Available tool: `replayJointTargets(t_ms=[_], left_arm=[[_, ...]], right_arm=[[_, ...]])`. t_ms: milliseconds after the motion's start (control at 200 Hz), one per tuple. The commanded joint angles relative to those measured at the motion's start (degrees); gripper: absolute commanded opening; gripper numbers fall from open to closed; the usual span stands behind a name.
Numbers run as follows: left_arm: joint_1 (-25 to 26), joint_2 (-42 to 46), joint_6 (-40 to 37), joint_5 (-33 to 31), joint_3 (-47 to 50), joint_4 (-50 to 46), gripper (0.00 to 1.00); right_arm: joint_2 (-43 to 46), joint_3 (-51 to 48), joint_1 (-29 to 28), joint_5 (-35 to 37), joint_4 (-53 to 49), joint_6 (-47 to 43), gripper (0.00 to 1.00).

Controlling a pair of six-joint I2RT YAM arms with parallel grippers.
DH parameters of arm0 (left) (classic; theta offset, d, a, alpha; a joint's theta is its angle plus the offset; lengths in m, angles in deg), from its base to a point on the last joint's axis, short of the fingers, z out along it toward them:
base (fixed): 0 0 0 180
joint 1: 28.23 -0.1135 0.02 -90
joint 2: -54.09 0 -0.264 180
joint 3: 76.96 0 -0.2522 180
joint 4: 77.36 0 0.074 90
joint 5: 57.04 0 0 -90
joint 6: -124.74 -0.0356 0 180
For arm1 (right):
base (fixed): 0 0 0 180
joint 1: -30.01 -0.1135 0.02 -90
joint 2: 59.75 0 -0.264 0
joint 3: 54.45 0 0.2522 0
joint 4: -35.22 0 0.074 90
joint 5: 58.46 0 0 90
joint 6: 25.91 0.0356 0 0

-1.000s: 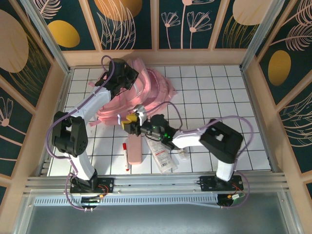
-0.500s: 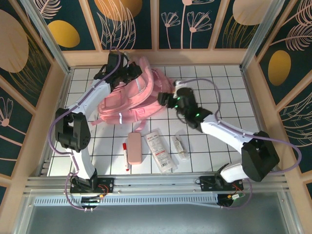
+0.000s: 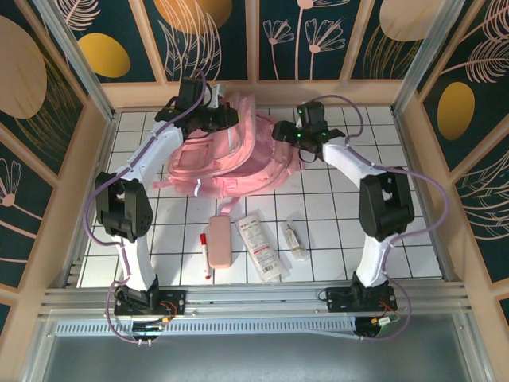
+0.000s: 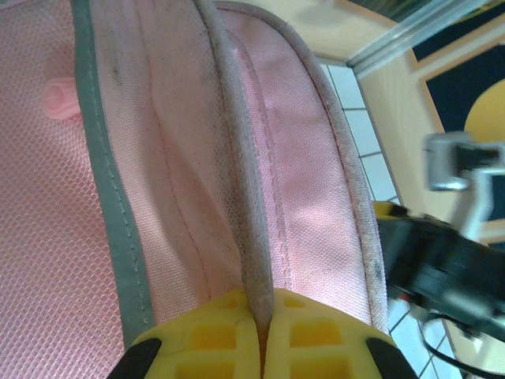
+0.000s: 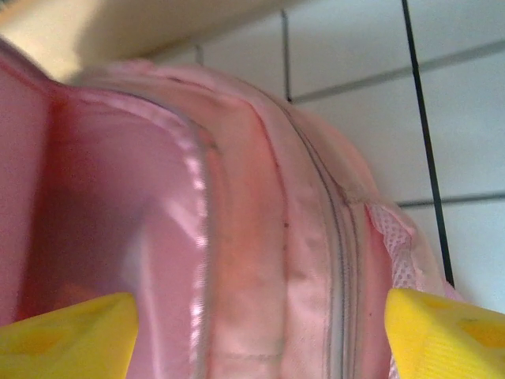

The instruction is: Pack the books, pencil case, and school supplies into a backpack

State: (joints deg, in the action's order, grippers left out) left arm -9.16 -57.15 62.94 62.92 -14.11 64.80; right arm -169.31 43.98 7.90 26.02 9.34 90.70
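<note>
Big soft pink fabric backpack (image 3: 231, 155) sits far-middle on the white gridded table (image 3: 342, 231). Left gripper (image 4: 264, 324) is clamped tight on a seam ridge along its far edge. Right gripper (image 5: 252, 335) has its yellow fingers (image 5: 63, 324) spread wide, straddling the bag's right rim, not pinching. Near side, left to right: slim red-and-white marker (image 3: 206, 255), small pink oblong pouch (image 3: 220, 241), flat white packet (image 3: 261, 245), small clear tube (image 3: 294, 237).

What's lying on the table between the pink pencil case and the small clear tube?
The white packet with red print lies there, as the top external view shows.
</note>
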Motion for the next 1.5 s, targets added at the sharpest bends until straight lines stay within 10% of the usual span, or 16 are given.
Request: replayJointTargets(t_ms=[0,285,656,846,971,1071,1496], left_arm=[[0.52,-1.63,-6.24,7.02,-5.82,4.61,0.00],[0.80,-9.25,-13.05,11.73,-19.78,-10.01,0.00],[-0.26,-4.68,-25.80,-8.33,-18.39,-20.28,0.00],[-0.50,-2.68,-27.22,-15.58,-17.83,-20.15,0.00],[-0.61,-0.54,-27.54,-17.83,-15.30,-17.75,0.00],[-0.72,0.90,-27.78,-18.88,-12.29,-16.31,0.00],[-1.10,0.31,-25.44,-15.57,-10.29,-11.42,0.00]], right_arm=[[-3.73,3.89,-1.48,6.19,-6.28,7.84,0.75],[0.43,0.26,-2.78,9.03,-7.24,15.62,0.65],[25.00,-20.02,-3.24,-1.90,-8.44,3.05,0.72],[30.28,-24.84,-17.94,-0.64,-17.22,0.57,0.73],[26.49,-25.17,-32.25,9.05,-17.56,12.66,0.98],[19.14,-21.92,-39.12,12.17,-15.77,13.46,0.99],[-7.79,1.43,-41.84,6.74,-23.14,4.37,0.99]])
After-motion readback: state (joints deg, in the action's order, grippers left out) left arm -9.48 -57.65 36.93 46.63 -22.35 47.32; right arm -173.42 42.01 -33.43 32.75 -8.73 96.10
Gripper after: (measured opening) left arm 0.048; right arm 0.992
